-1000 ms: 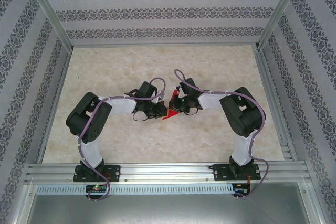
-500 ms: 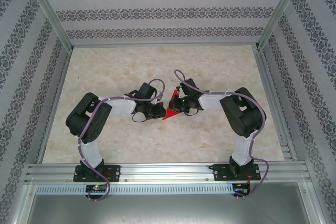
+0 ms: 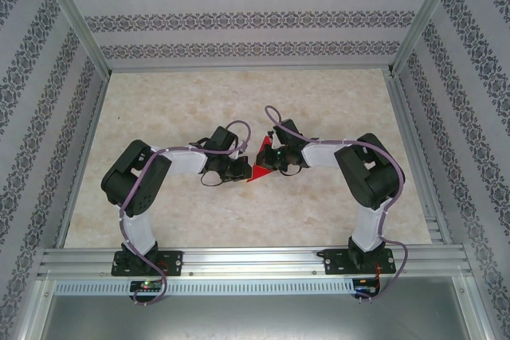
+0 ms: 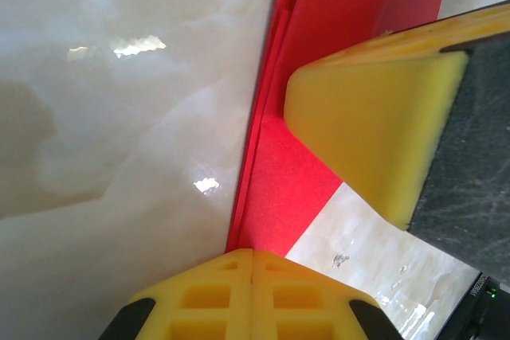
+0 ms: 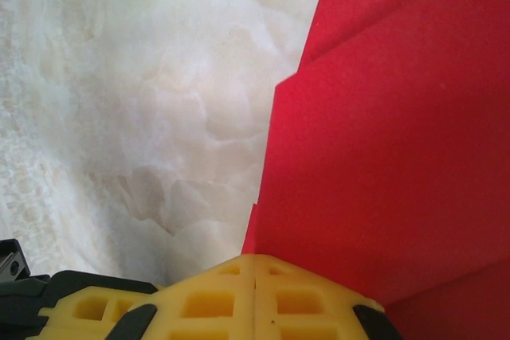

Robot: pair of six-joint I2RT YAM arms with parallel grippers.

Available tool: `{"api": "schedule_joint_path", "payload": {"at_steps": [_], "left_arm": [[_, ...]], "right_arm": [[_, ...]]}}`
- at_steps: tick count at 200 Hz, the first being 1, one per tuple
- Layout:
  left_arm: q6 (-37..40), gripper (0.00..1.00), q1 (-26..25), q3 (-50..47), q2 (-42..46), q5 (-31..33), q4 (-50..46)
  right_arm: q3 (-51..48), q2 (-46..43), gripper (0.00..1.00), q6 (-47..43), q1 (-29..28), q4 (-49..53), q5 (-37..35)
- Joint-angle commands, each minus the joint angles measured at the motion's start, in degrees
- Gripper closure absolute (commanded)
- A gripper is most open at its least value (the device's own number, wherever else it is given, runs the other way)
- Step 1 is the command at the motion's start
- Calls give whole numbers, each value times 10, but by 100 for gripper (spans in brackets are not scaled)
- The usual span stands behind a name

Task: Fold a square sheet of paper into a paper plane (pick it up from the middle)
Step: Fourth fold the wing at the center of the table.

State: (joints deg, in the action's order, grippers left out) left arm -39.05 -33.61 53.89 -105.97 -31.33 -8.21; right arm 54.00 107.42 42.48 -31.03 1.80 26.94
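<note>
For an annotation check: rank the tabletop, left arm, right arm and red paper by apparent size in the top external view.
Largest: tabletop.
Next: left arm and right arm, alike, so not ranked apart.
Smallest: red paper, a small part showing between the arms.

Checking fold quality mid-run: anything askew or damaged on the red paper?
No visible tears or crumpling. Left hand and right hand are both shut on the red paper. One oddity: in the right wrist view the layered left edge steps instead of lining up, so the fold looks slightly offset.
</note>
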Motion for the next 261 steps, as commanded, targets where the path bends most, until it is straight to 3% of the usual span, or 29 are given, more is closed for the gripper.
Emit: {"api": "schedule_joint_path", "payload": {"at_steps": [1, 58, 123, 180, 261], "left_arm": [[17, 100, -8, -6, -13, 21, -35], [9, 100, -9, -6, -14, 32, -33], [4, 100, -9, -11, -11, 43, -39], [-4, 100, -8, -15, -24, 76, -102], [-8, 100, -8, -34, -31, 64, -103]], "right_arm": [[-16, -30, 96, 9, -4, -15, 0], [-37, -6, 97, 42, -20, -68, 16], [-26, 21, 98, 41, -27, -25, -7], [-43, 27, 98, 21, 52, -2, -66], [-10, 20, 97, -18, 138, -5, -65]]}}
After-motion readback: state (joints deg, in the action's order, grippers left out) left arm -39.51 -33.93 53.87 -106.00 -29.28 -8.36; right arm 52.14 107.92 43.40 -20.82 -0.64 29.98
